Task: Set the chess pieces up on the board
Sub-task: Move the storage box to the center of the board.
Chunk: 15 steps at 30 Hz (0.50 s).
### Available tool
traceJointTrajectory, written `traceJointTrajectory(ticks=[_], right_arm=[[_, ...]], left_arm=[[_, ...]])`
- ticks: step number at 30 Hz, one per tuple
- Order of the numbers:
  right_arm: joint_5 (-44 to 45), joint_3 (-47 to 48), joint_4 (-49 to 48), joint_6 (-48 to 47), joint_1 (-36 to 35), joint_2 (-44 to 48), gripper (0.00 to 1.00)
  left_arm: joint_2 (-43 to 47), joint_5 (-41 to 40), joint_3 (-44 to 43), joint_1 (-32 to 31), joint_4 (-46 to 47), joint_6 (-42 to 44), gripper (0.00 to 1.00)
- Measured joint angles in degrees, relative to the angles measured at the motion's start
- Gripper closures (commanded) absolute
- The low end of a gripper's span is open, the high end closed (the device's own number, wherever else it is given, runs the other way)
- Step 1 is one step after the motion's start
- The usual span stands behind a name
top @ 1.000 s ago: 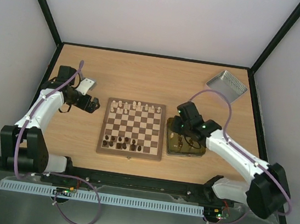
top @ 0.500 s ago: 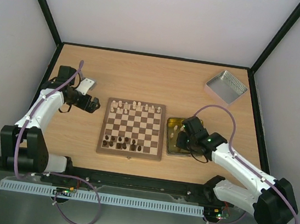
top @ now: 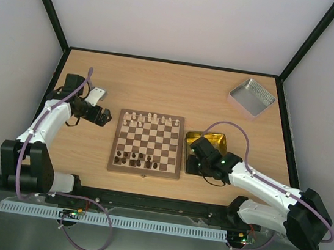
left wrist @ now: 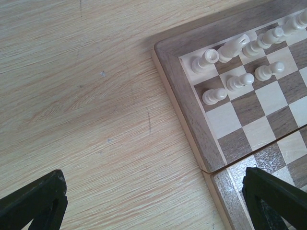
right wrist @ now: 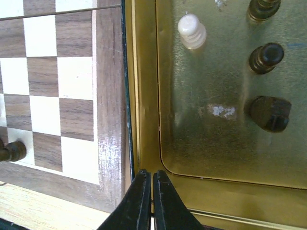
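Entry: right gripper point(right wrist: 147, 190) has come down and drawn back toward its base. The jaws, partly open a second ago, now meet with nothing between them. The tips stand at the yellow tin point(right wrist: 216, 143) near-left rim, with loose chess pieces point(right wrist: 266, 57) ahead-right of the fingers

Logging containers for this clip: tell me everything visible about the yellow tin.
The yellow tin is a shallow rectangular tray of glossy gold-coloured metal with a scuffed floor, lying flat close against the board's right edge. Inside are one pale piece and three dark pieces. The shut right gripper hangs over its near left corner.
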State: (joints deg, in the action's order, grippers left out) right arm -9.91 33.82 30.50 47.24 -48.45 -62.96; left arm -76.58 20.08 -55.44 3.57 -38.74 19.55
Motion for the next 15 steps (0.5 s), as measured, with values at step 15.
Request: traceJointTrajectory(ticks=[15], right_arm=[[-0.6, 0.7, -2.7, 0.9, -1.2, -4.0, 0.9]], left_arm=[[0.0, 0.0, 0.3, 0.1, 0.7, -0.5, 0.01]])
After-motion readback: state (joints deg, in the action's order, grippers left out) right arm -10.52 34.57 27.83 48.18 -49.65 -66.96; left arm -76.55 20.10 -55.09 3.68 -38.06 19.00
